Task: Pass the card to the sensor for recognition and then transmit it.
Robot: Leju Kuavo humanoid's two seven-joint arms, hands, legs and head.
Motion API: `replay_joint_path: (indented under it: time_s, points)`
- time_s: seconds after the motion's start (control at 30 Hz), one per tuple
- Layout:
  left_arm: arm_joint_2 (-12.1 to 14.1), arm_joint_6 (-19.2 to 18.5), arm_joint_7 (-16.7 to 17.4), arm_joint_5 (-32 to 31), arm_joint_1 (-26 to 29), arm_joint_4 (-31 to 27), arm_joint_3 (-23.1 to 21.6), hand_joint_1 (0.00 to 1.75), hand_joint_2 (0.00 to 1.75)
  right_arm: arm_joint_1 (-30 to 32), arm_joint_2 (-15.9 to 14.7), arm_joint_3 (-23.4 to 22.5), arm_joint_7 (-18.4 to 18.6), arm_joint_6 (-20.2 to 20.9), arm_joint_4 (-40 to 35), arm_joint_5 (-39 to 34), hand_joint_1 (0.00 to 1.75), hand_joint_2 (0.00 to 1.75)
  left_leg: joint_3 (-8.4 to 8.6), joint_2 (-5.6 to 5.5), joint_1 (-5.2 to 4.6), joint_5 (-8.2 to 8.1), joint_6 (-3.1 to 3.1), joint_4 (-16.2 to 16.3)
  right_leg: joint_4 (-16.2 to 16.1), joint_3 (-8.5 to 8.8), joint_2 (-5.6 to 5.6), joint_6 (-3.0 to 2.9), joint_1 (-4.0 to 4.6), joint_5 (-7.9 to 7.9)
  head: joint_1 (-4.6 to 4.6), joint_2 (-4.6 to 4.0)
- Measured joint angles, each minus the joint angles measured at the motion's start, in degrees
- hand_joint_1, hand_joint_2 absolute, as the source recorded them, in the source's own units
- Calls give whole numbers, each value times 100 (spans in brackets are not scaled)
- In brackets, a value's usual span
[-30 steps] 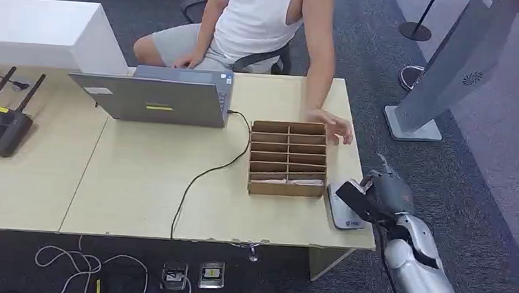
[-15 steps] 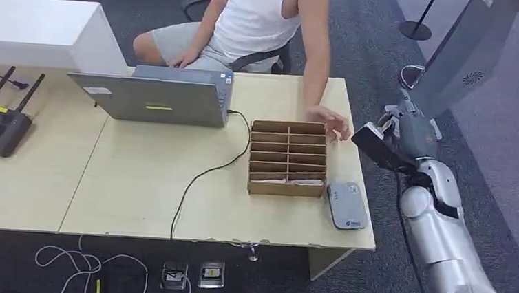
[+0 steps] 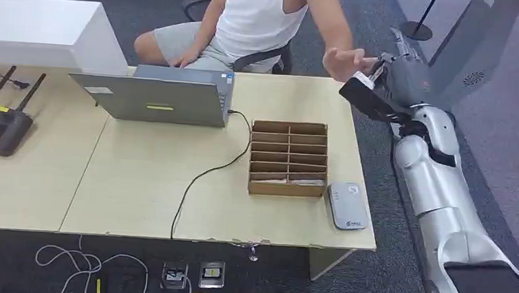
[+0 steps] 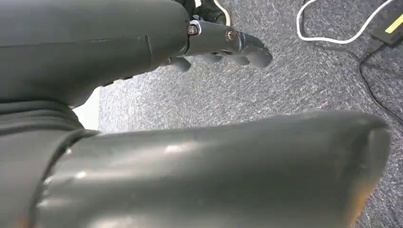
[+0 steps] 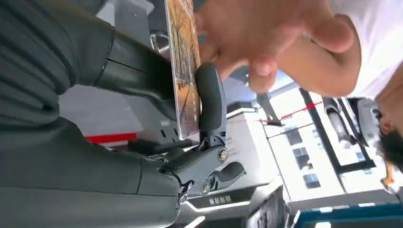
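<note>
Fingers (image 5: 209,97) of the right hand (image 3: 399,77) pinch the card (image 5: 183,71) against the thumb, holding it edge-on with its printed orange and brown face showing in the right wrist view. The card is raised off the far right corner of the table (image 3: 137,179), touching or just beside the person's hand (image 3: 342,59), which reaches in with open palm.

The likely failure is at the handover: if the robot's fingers part before the person has a firm hold, the card drops to the carpet; if they stay clamped, a pull could bend it.

The left hand (image 4: 223,45) hangs over the carpet, fingers loosely curled on nothing.

The sensor (image 3: 346,204) lies beside the wooden divider box (image 3: 288,159), well apart from the card; its small blue mark is too small to read, as are the laptop (image 3: 153,98) stickers.
</note>
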Motion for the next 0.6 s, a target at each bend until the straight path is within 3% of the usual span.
replay_joint_path:
  time_s: [0.23,0.6]
  points:
    - [2,-46,0,-68,-28,0,-15,0,0,-100,265,35,-4,-127,897,-35,175,175,-1,0,0,0,0,0,-1,-1,1,0,0,0,2,0]
    - [42,-81,0,-90,-31,0,-22,0,0,-185,387,35,55,-184,1485,-46,175,175,3,1,0,0,0,1,-2,0,2,0,0,0,4,0]
